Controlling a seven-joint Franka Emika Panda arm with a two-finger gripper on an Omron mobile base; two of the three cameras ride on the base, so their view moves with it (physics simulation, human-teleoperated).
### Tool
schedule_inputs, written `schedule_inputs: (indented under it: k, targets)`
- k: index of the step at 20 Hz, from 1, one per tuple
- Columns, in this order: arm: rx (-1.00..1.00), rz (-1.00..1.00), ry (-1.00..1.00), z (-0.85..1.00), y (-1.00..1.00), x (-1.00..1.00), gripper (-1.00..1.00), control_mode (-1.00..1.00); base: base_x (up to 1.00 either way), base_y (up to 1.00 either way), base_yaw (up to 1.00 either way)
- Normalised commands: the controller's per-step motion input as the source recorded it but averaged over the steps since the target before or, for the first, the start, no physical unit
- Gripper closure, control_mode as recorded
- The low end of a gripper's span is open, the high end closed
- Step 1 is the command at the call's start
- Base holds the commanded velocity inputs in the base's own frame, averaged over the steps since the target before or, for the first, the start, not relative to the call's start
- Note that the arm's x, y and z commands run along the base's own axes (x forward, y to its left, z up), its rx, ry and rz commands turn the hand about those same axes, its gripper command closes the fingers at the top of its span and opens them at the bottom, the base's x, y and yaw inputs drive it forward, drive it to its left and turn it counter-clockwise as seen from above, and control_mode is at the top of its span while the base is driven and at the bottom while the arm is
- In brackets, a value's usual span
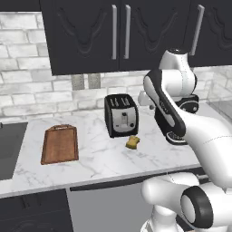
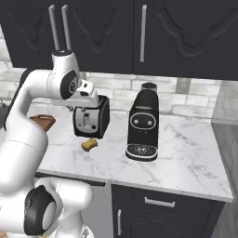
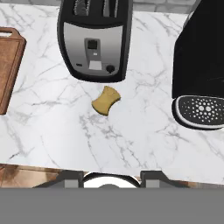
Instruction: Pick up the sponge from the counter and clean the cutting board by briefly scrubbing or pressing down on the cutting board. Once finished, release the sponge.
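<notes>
The mustard-yellow sponge [image 1: 132, 142] [image 2: 89, 144] [image 3: 106, 100] lies loose on the white marble counter [image 1: 104, 158], just in front of the toaster. The reddish-brown cutting board [image 1: 60, 144] [image 2: 42, 122] [image 3: 8, 65] lies flat to the left of the toaster, handle slot at its far end. My gripper [image 2: 88, 98] hangs high above the counter, over the toaster and the sponge, looking down at them. It is open and holds nothing. Its fingertips are in sight.
A black and silver toaster [image 1: 121, 115] [image 3: 95, 41] stands behind the sponge. A black coffee machine [image 2: 143, 125] [image 3: 199, 57] stands to its right. A dark sink basin [image 1: 9, 145] lies left of the board. Dark cabinets hang overhead.
</notes>
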Motion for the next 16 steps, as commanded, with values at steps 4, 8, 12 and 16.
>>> schedule_inputs:
  k: [4,8,12,16]
  targets:
    - [0.0,0.0,0.0,0.0,0.0,-0.04,-1.0,1.0,-0.14,0.06,0.0]
    - [0.0,0.0,0.0,0.0,0.0,0.0,-1.0,1.0,-0.02,0.61,0.0]
    - [0.0,0.0,0.0,0.0,0.0,0.0,-1.0,1.0,0.0,0.78,0.0]
    - [0.0,0.0,0.0,0.0,0.0,0.0,-1.0,1.0,0.0,0.76,-0.02]
